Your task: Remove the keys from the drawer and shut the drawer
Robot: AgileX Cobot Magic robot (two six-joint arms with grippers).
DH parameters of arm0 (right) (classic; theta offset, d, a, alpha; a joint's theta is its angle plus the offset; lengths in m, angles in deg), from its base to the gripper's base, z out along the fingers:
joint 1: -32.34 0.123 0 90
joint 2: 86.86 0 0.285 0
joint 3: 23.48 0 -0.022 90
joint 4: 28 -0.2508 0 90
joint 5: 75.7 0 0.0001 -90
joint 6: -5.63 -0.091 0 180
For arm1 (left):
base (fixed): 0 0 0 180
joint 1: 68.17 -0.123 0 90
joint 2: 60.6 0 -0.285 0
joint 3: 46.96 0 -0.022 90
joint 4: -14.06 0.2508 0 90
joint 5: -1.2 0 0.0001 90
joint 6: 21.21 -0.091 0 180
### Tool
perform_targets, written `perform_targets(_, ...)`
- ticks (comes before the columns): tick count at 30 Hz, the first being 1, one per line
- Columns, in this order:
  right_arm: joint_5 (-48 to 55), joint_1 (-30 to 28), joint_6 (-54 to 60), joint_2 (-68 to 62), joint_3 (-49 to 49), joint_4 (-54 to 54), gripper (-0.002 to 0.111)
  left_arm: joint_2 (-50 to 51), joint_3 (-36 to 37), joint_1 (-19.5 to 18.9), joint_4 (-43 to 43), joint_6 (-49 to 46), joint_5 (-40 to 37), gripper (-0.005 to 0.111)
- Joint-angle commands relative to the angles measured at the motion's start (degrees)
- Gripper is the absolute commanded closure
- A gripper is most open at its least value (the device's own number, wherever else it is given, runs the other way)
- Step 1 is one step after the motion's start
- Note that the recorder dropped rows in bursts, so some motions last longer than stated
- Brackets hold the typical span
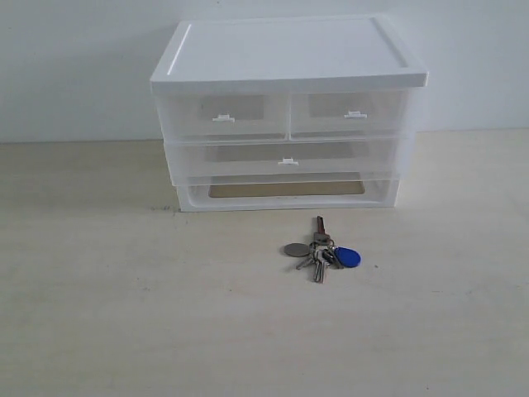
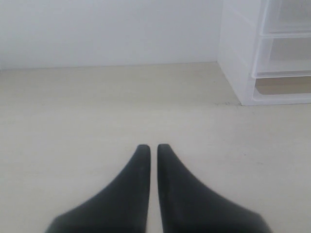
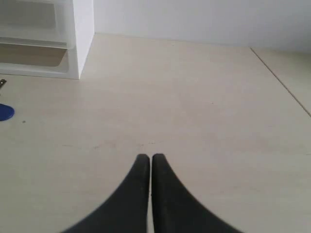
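Keys [image 1: 321,252] on table [image 1: 124,314], apart from shut drawer [image 1: 223,116]

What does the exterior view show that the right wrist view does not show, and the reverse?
Only the exterior view: the whole keys lying on the table, and the upper left drawer, pushed in. Only the right wrist view: the right pincer, shut and empty over bare table. Both: the drawer unit, the table, and the blue fob.
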Motion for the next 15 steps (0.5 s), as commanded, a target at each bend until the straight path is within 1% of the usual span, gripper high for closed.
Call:
perform_targets(1, -0.2, -0.3, 0.4, 0.2, 0.1, 0.4, 0.108, -0.2, 0.2, -0.1, -0.1, 0.6, -0.1, 0.102)
perform_targets(15, -0.2, -0.2, 0.0, 0.2, 0.1, 0.4, 0.108, -0.2, 0.2, -0.1, -0.1, 0.6, -0.1, 0.102)
